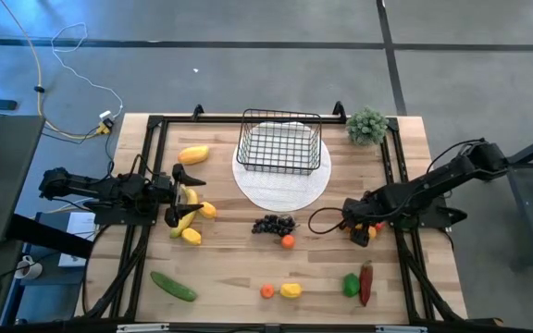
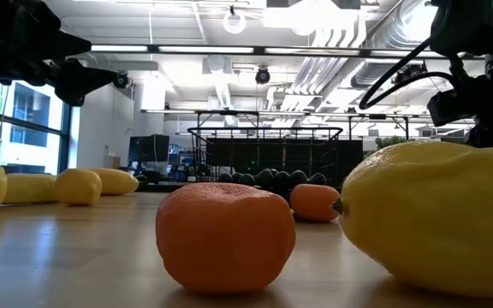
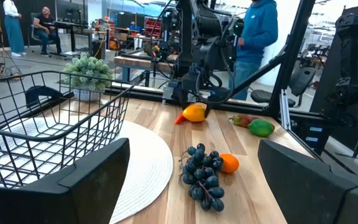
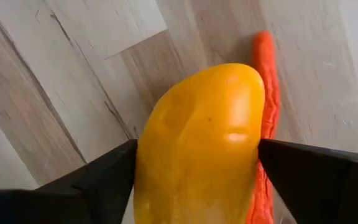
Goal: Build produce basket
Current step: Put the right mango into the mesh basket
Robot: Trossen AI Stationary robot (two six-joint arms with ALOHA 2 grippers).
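Mango (image 4: 199, 146) is sitting loose between the right gripper (image 4: 194, 168) jaws on the surface (image 1: 239, 268); left gripper (image 3: 191, 180) jaws are standing apart.

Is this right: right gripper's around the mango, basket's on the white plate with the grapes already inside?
Not quite. The grapes lie on the table in front of the plate, and the high view shows the basket empty. The right gripper does straddle the mango.

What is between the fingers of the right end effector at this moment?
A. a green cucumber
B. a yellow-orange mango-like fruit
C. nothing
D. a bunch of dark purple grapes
B: in the right wrist view, the right end effector has its two dark fingers on both sides of a smooth yellow-orange mango-like fruit above the wooden table.
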